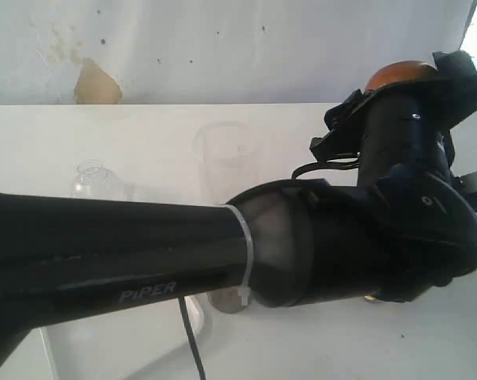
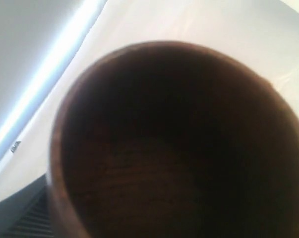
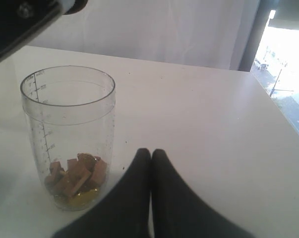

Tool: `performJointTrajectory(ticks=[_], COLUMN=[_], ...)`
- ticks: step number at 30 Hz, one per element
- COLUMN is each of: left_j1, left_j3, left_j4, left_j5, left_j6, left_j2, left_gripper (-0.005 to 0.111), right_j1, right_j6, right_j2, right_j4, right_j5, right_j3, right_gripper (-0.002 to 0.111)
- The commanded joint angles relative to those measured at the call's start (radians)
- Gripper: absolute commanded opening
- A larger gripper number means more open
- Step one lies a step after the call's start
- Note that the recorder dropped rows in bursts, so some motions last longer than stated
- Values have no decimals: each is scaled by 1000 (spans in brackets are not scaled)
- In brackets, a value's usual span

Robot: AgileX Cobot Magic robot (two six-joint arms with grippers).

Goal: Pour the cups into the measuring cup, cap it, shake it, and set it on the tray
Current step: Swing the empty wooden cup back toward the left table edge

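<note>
While I watch my screens from far off, the white tabletop (image 1: pixel 80 134) is the biggest thing I see. Next comes my left arm (image 1: pixel 104 253). It is long and black, it says PIPER on it, and it lies across the near part of the scene from left to right. Under it, at the near left, a bit of the white tray (image 1: pixel 104 348) shows.

The measuring cup (image 1: pixel 222 158) stands up straight on the tabletop behind the arm, right of the middle. Its bottom is well to the right of the tray, and the two do not touch. The arm hides nearly all of the cup but its bottom.

The wooden cup (image 1: pixel 400 75) is up in the air at the far right, at the end of the left arm. It is higher than the measuring cup's rim and about straight above it. The left tool (image 1: pixel 396 99) holds it, with black parts on both sides of the cup. The cup's dark mouth fills the left wrist view, so I cannot see the fingers there.

A small clear dome lid (image 1: pixel 96 180) sits on the tabletop, left of the measuring cup and apart from it.

The right tool (image 3: pixel 150 152) is squeezed tight, its two black tips touching each other. It is near the measuring cup but not touching it.

Brown chunks (image 3: pixel 77 173) lie in a little yellow stuff at the bottom of the measuring cup.
</note>
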Motion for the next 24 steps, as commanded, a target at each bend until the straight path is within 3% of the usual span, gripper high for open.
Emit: performJointTrajectory(ticks=[1, 3, 7, 10, 17, 24], left_j1=[10, 14, 26, 36, 56, 58], left_j3=[-8, -8, -8, -8, -8, -8], left_j4=[12, 12, 12, -5, -306, -420], left_j5=[10, 6, 13, 29, -255, -384], left_j6=[-153, -252, -719, -980, -1069, -1040], left_j2=[-8, -8, -8, -10, -103, -204], left_gripper=[0, 0, 0, 0, 0, 0], right_j1=[-6, -6, -6, -6, -6, -6], right_j6=[-2, -2, -2, -2, -2, -2], right_j2=[-4, -4, -4, -4, -4, -4], right_j4=[0, 0, 0, 0, 0, 0], right_j5=[-9, -9, -9, -9, -9, -9], right_j3=[0, 0, 0, 0, 0, 0], right_gripper=[0, 0, 0, 0, 0, 0])
